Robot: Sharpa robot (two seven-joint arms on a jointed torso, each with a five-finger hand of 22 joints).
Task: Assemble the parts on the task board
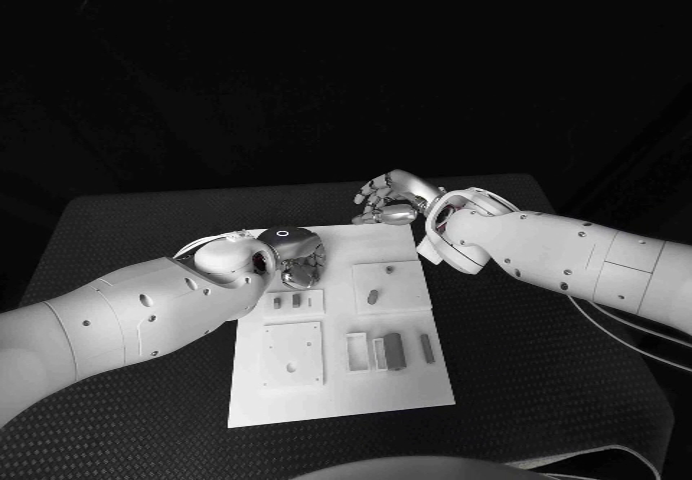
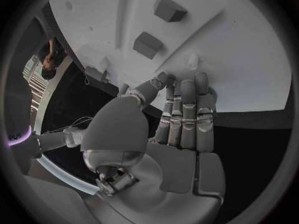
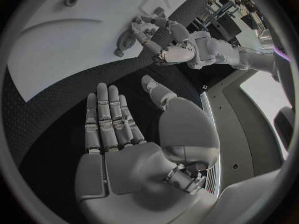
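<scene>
The white task board point(image 1: 339, 395) lies in the middle of the black table. My left hand point(image 1: 296, 265) hovers over its far left corner, fingers curled and side by side, holding nothing; the left wrist view shows the left hand point(image 2: 181, 129) with its fingertips at the board's edge point(image 2: 236, 59). My right hand point(image 1: 387, 198) is just beyond the board's far edge, empty, and the right hand point(image 3: 118, 134) hovers tilted over the table. Two small grey parts point(image 1: 287, 300) sit in a recess, an oval part point(image 1: 374, 296) in the middle, several bars point(image 1: 387, 351) nearer me.
The black table point(image 1: 130, 230) stretches free on both sides of the board. A raised square plate point(image 1: 293, 352) stands on the board's near left. Cables point(image 1: 620, 330) trail under my right arm. Two grey blocks point(image 2: 147, 45) lie ahead of my left fingers.
</scene>
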